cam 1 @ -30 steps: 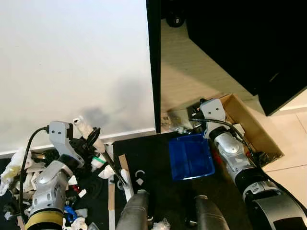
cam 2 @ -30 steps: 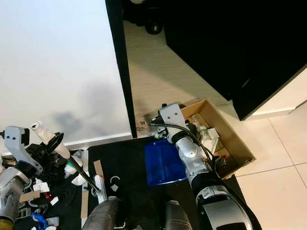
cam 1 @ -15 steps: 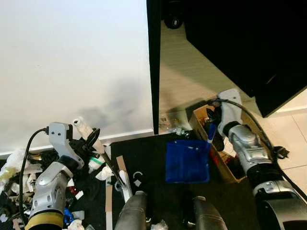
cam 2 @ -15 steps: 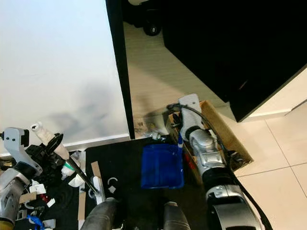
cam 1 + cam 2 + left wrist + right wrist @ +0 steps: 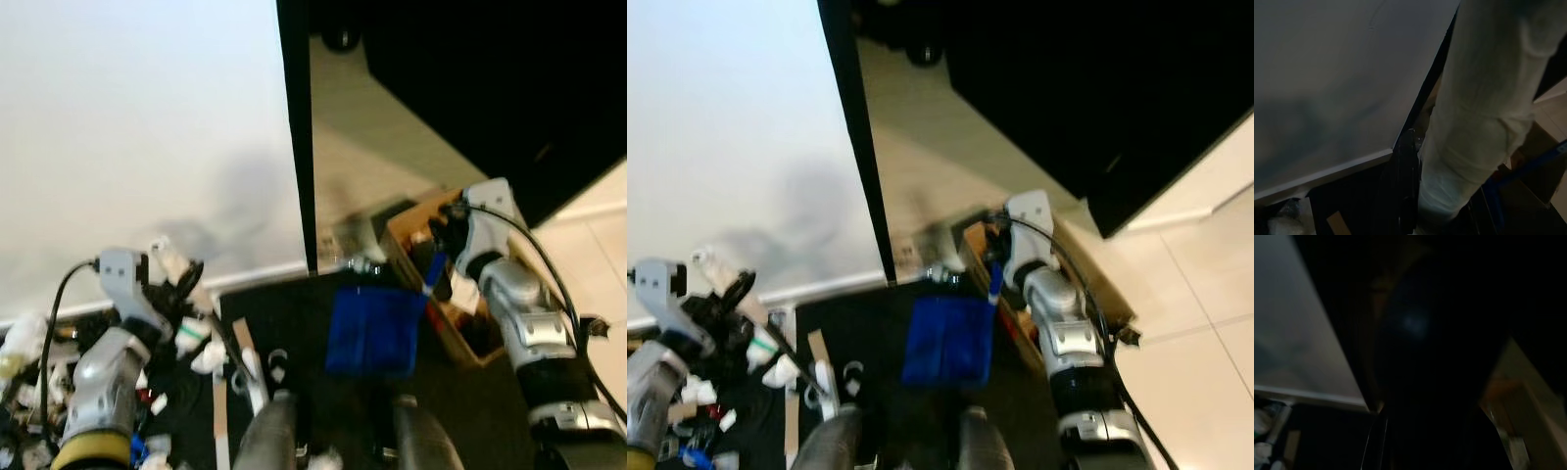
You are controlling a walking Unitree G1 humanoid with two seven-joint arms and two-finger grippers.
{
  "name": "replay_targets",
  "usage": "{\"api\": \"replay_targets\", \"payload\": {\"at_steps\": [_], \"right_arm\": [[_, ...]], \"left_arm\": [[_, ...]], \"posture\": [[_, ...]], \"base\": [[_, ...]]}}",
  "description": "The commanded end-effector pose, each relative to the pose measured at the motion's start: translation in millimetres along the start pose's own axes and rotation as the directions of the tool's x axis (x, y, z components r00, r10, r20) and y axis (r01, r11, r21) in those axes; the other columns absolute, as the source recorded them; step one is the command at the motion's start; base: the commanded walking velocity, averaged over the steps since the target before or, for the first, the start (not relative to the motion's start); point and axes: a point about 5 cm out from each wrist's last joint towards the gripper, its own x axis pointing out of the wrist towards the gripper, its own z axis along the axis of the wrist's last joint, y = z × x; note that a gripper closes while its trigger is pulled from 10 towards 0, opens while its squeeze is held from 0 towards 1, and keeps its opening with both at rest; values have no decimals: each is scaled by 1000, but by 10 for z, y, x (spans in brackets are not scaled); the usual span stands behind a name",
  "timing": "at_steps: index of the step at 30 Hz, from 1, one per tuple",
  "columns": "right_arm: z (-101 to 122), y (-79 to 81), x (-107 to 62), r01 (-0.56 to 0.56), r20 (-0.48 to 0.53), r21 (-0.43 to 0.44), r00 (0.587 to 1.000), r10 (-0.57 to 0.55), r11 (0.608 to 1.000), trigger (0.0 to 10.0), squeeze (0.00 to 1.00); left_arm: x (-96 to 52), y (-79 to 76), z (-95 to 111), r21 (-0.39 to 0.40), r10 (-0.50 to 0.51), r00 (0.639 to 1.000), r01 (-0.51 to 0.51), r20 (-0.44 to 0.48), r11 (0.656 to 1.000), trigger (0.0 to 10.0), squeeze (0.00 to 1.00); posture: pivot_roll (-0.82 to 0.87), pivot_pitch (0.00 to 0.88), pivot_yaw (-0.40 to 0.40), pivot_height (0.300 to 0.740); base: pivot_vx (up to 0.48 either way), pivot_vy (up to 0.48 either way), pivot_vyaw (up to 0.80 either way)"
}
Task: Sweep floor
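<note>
Left eye view, from left to right. Bits of white rubbish (image 5: pixel 24 343) down in the left corner, on the black mat (image 5: pixel 294 308). Just beside them the left gripper (image 5: pixel 181 284), fingers closed around the pale handle of the brush (image 5: pixel 171 266). Brush handle tilted, thin dark stick running from it down toward more white scraps (image 5: pixel 211 357) on the mat. Behind all that, a big white wall (image 5: pixel 147 127). Left wrist view: same pale handle very close up (image 5: pixel 1484 107), one black finger (image 5: pixel 1405 181) lying along it. Next, in the middle, a tall black edge (image 5: pixel 294 137) going up from the mat, shiny pale floor to its right. Blue dustpan (image 5: pixel 372 328) hanging tipped over the mat, held at its top corner by the right gripper (image 5: pixel 438 269), fingers pinched shut on the blue handle. Brown cardboard box (image 5: pixel 431 294) right behind and beside that gripper, some pale things inside, too blurry to name. Silver right arm (image 5: pixel 524 323) running down to the bottom right. Right wrist view mostly dark, a dim blue glow (image 5: pixel 1413 323) in the middle, pale wall on the left and box edge on the right.
</note>
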Motion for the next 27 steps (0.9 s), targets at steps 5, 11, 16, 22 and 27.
{"api": "replay_targets", "payload": {"at_steps": [5, 11, 16, 22, 27], "right_arm": [[59, 142, -109, -140, 61, 33, 989, 138, 990, 10000, 0], [-1, 120, -159, -194, 21, -24, 981, 194, 981, 10000, 0], [-78, 25, -180, -199, -27, -63, 980, 198, 978, 10000, 0], [-134, -6, -156, -207, -48, -34, 978, 205, 978, 10000, 0], [-285, 93, -142, -197, -72, -29, 978, 195, 980, 10000, 0]], "left_arm": [[-22, -19, -139, -74, 10, 1000, -12, -29, 997, 10000, 0], [-12, 33, -75, -58, 18, 1000, -19, -17, 998, 10000, 0], [-22, 114, 89, -19, 22, 1000, -22, 7, 1000, 10000, 0], [-76, 167, 304, 40, -24, 1000, 24, 8, 999, 10000, 0], [-151, 158, 365, 123, -48, 999, 51, -25, 991, 10000, 0]], "posture": [[195, 267, 11, 740], [193, 267, 14, 740], [195, 269, 17, 740], [205, 267, 17, 740], [220, 269, 14, 740]], "base": [[0, 0, 0], [0, 0, 0], [0, 0, 0], [0, 0, 0], [0, 0, 0]]}}
